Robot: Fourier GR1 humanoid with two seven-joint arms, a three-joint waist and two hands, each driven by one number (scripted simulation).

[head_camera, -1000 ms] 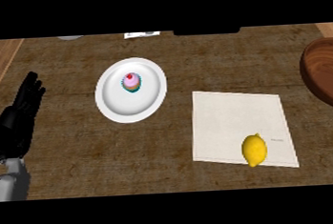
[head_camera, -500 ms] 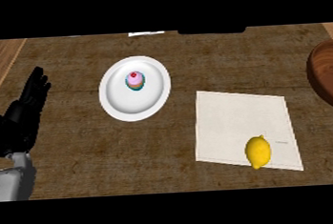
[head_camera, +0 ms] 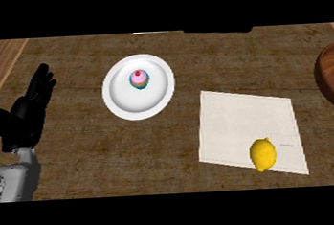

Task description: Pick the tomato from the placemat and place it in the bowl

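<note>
A yellow lemon [head_camera: 263, 154] lies on the lower right part of the white placemat [head_camera: 244, 120]; no tomato shows on the mat. The brown wooden bowl [head_camera: 328, 75] is cut off by the right edge, with a small red-orange patch showing inside it at the edge. My left hand [head_camera: 28, 112] is at the far left, fingers straight and pointing up, holding nothing, far from the mat and the bowl. My right hand shows nowhere.
A white plate [head_camera: 127, 104] with a small pink-topped cupcake [head_camera: 139, 79] sits left of the placemat. A lighter wooden strip [head_camera: 1, 61] runs along the counter's far left. A white object and a dark one peek in at the top edge.
Everything has slid slightly to the right in the picture, so less of the bowl shows. The left hand sits a bit higher and further right; nothing was grasped.
</note>
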